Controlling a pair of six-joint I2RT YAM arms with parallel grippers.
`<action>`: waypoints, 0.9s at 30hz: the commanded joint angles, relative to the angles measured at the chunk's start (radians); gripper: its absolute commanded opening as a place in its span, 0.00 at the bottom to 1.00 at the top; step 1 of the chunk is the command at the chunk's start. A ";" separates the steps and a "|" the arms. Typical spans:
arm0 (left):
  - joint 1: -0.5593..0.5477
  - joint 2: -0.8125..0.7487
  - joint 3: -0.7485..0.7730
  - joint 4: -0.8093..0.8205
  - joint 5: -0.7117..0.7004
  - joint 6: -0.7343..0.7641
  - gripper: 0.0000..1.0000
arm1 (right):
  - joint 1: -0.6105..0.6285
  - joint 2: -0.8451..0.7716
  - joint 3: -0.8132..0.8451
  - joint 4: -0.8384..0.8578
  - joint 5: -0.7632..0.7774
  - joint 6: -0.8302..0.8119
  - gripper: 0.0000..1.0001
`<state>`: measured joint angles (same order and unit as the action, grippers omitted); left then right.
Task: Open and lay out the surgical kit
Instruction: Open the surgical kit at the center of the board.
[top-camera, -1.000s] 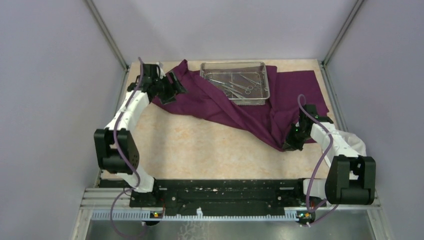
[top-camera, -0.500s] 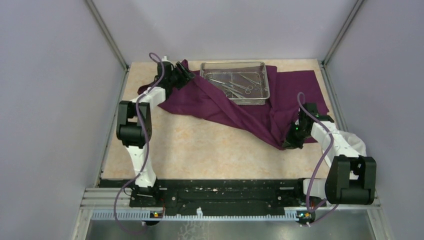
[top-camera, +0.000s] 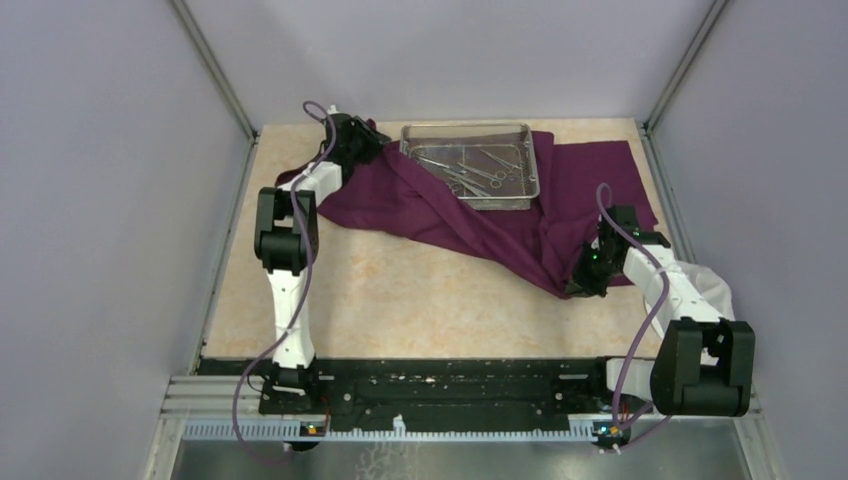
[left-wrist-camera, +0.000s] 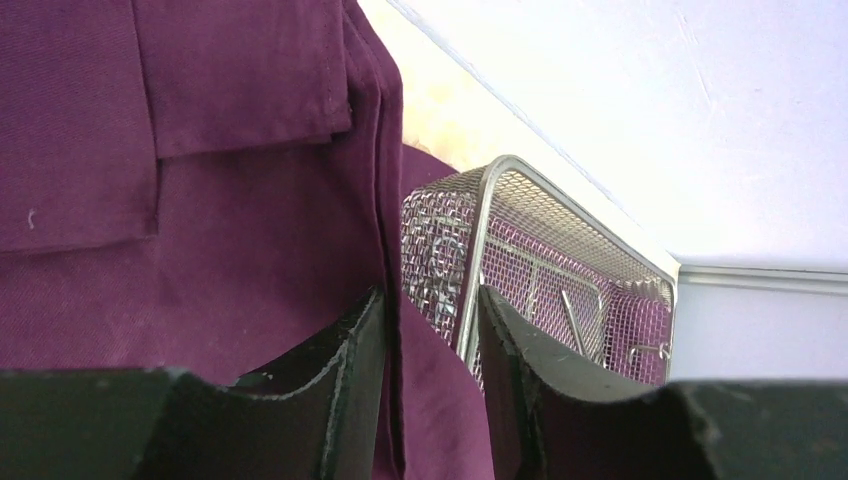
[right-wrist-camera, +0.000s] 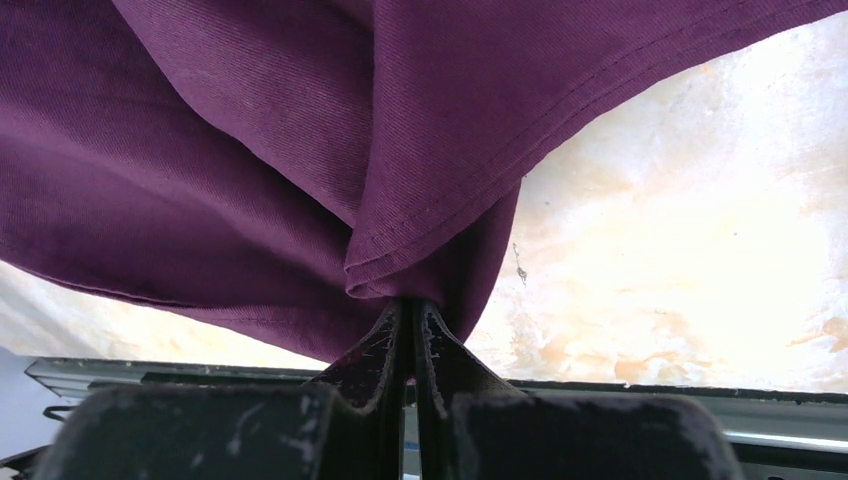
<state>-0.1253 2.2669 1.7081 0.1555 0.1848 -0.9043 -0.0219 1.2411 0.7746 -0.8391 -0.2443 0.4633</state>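
One fold of the purple cloth (top-camera: 480, 228) is pinched tight in the right gripper (right-wrist-camera: 412, 306) at lower right; the left gripper (left-wrist-camera: 430, 305), jaws narrowly apart, straddles a hem at upper left, beside the mesh tray (top-camera: 465, 127) holding steel instruments (top-camera: 468, 170).

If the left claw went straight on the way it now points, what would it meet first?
The raised fold of the purple wrap, which runs between the open fingers of the left claw. Just behind it is probably the near corner of the mesh tray, though depth is unclear.
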 joint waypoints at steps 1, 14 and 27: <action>0.002 0.053 0.071 0.034 0.012 -0.058 0.44 | 0.001 -0.029 0.036 -0.015 0.011 -0.006 0.00; 0.022 0.075 0.215 -0.143 0.029 0.054 0.06 | 0.000 -0.030 0.070 -0.050 0.018 -0.024 0.00; 0.058 -0.784 -0.403 -0.628 -0.392 0.368 0.00 | 0.001 -0.019 0.183 -0.314 0.148 -0.051 0.00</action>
<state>-0.0780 1.7523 1.4425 -0.3054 -0.0307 -0.5900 -0.0219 1.2205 0.8928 -1.0271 -0.1333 0.4343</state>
